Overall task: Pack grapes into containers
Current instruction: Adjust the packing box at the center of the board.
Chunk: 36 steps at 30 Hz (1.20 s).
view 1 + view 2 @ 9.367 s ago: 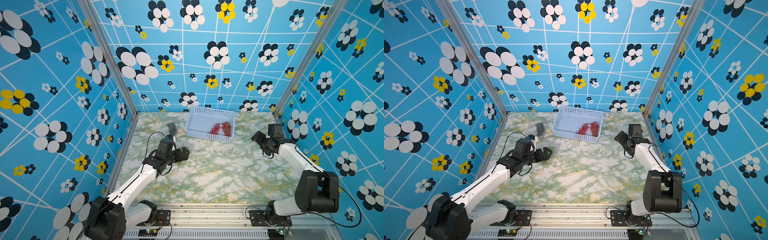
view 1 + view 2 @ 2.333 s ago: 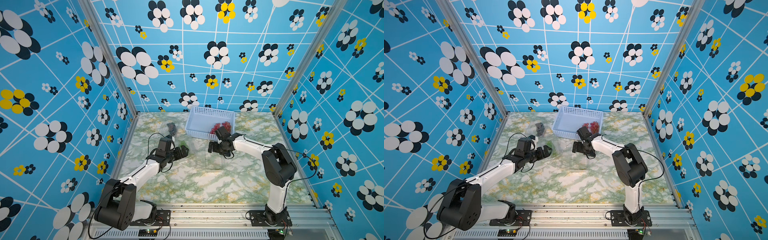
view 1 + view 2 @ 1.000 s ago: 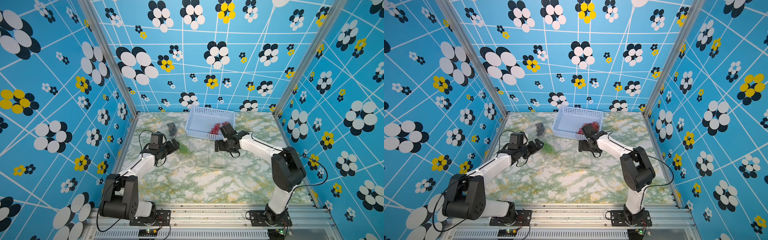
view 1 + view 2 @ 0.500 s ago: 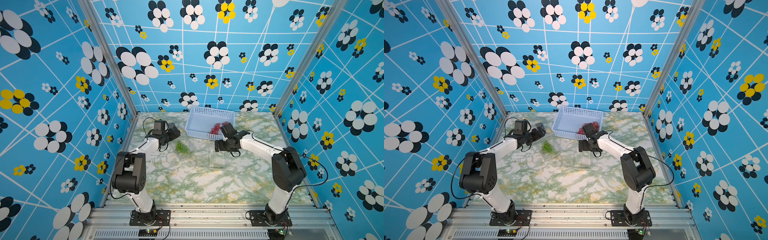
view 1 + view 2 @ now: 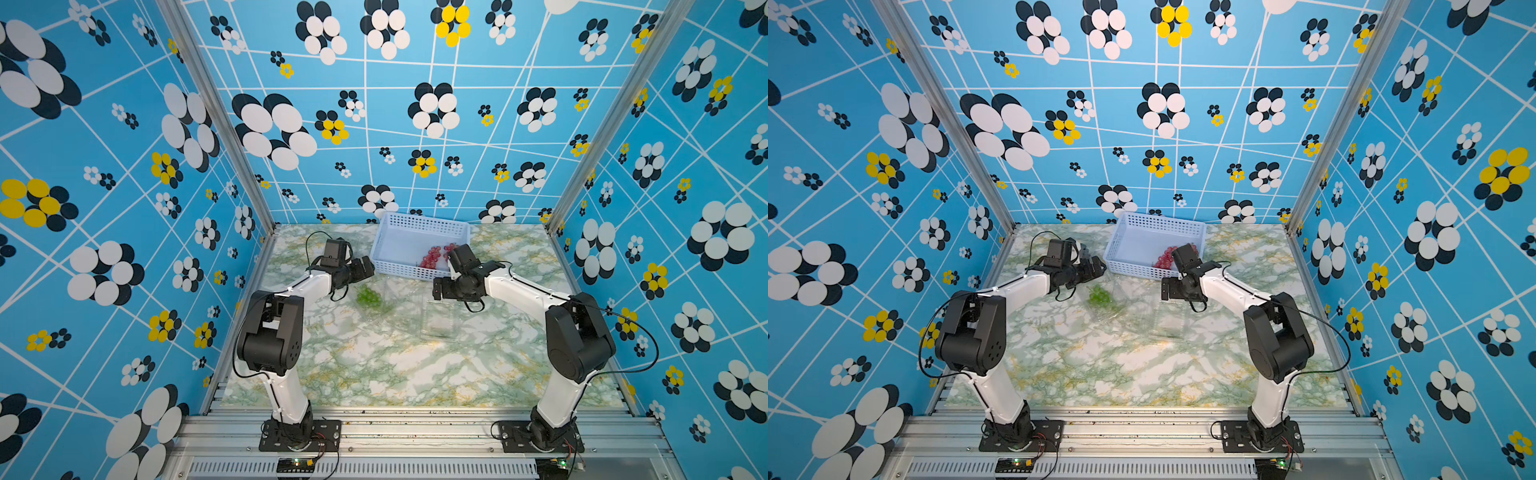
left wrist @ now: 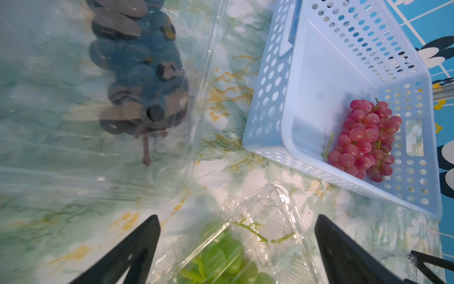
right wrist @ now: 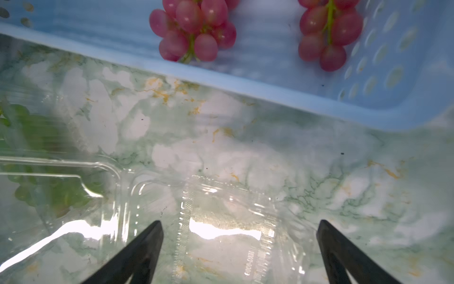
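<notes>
Left gripper [image 5: 365, 266]: wide open, empty, beside basket [image 5: 422, 226]
Right gripper [image 5: 438, 289]: wide open, empty, before basket
Red grapes [image 5: 430, 255]: inside basket
Green grapes [image 5: 368, 297]: in clear container [image 6: 282, 211]

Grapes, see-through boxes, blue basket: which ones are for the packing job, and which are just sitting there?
Job things:
green grapes, red grapes, dark purple grapes, empty clear clamshell box, green grapes' clamshell, dark grapes' clamshell.

Just sitting:
light-blue perforated basket (only holds the red grapes), marbled tabletop.
</notes>
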Tool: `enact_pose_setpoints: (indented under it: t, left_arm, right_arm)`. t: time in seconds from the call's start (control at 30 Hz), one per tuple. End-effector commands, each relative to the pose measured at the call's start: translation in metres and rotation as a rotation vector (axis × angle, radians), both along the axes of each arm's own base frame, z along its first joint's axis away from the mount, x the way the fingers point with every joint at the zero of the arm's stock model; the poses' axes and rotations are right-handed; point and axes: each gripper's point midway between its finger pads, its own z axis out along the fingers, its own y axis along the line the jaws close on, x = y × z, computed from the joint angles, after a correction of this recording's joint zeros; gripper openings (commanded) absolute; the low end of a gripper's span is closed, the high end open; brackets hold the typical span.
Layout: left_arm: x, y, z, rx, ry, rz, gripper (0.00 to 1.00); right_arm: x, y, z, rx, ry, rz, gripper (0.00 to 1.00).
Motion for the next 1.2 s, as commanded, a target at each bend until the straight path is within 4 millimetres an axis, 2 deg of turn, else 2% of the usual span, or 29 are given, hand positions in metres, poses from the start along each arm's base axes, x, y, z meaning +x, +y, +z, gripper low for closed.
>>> enact_pose_setpoints:
  t: [0.0, 0.3, 0.57, 0.73, 0.83, 1.03, 1.17]
  left_arm:
    - [0.004, -0.017, 0.004, -0.005, -0.027, -0.067, 1.00]
    - [-0.003, -0.052, 0.013, -0.022, -0.065, -0.178, 1.00]
    - [-0.014, -0.088, 0.019, -0.038, -0.092, -0.275, 0.99]
    - [-0.021, -0.106, 0.004, -0.054, -0.060, -0.308, 0.99]
    - [-0.026, -0.117, 0.002, -0.060, -0.061, -0.332, 0.99]
    - [-0.032, -0.126, 0.000, -0.063, -0.058, -0.355, 0.99]
    - [-0.033, -0.128, 0.006, -0.069, -0.070, -0.367, 1.00]
  right_arm:
    - [-0.009, -0.004, 0.007, 0.019, -0.011, 0.013, 0.99]
    - [-0.025, -0.017, 0.008, 0.006, -0.010, 0.002, 0.99]
    - [-0.039, -0.042, -0.002, -0.058, 0.005, -0.036, 0.99]
    - [-0.043, -0.059, -0.001, -0.090, -0.007, -0.079, 0.99]
    - [-0.049, -0.068, -0.002, -0.111, 0.002, -0.098, 0.99]
    - [-0.067, -0.087, -0.013, -0.152, 0.021, -0.153, 0.98]
    - [-0.080, -0.100, -0.022, -0.150, 0.034, -0.199, 0.97]
